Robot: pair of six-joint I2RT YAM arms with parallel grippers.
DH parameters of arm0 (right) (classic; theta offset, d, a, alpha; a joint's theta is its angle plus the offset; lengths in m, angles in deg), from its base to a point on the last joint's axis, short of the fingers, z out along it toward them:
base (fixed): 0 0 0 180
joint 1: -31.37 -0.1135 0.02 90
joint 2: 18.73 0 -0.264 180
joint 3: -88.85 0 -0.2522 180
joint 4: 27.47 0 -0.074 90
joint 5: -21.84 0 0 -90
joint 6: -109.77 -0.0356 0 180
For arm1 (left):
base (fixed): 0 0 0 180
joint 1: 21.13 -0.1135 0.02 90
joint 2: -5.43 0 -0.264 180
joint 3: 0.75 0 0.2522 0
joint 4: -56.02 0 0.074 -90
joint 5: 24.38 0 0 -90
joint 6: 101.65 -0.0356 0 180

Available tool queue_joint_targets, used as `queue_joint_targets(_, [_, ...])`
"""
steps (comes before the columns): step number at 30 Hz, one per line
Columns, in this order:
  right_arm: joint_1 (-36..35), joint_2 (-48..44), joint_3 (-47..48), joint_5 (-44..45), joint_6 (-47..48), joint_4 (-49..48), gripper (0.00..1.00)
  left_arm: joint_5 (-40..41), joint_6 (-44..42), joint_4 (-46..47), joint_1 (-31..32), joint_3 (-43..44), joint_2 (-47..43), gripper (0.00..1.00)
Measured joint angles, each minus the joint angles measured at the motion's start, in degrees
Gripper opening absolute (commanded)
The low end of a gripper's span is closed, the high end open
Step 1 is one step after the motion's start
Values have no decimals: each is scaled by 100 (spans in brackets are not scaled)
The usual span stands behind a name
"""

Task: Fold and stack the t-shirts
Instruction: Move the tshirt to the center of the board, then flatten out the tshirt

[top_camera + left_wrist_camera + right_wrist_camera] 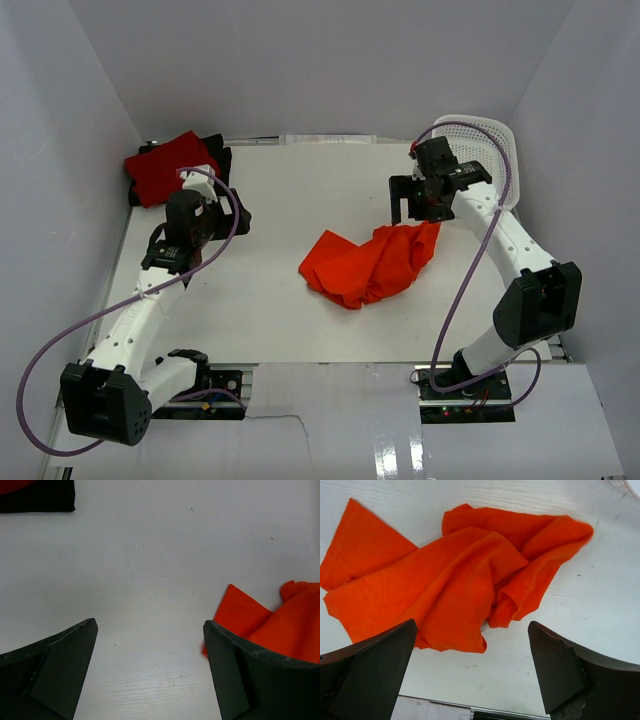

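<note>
Mid-table, orange t-shirt point(370, 263) lies crumpled and loose beneath the wide-open right gripper point(415, 212), left gripper point(150, 624) also wide and empty; a blind pinch likely grabs several layers, bunching the fold.

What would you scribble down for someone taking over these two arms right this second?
Left tool: open, empty, over bare table.
Right tool: open, empty, above the orange t-shirt.
Things: the orange t-shirt lies crumpled mid-table; the crimson t-shirt lies on the black t-shirt at the far-left corner.
Done: crimson and black look folded and stacked.
Left: fold the orange one and add it to that stack.
</note>
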State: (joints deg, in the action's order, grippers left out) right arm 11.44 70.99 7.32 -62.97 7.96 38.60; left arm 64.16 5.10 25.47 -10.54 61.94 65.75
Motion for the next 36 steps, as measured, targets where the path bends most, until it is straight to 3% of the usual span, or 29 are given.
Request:
queue_joint_targets(6, [-15, 120, 142, -649, 144, -439, 98, -74, -55, 0, 227, 0, 72, 98])
queue_joint_targets(12, [-407, 1073, 704, -1467, 435, -787, 97, -203, -59, -256, 264, 297, 470, 98])
queue_joint_targets(21, [-1532, 1364, -107, -2057, 654, -935, 97, 341, 299, -697, 197, 649, 595, 98])
queue_joint_targets(29, [-2076, 1377, -212, -2216, 887, -1069, 98, 531, 761, -1200, -511, 1021, 914, 98])
queue_joint_targets(36, [-2487, 1589, -212, -2166, 942, -1338, 98, 214, 1078, -1515, -1340, 1029, 1054, 98])
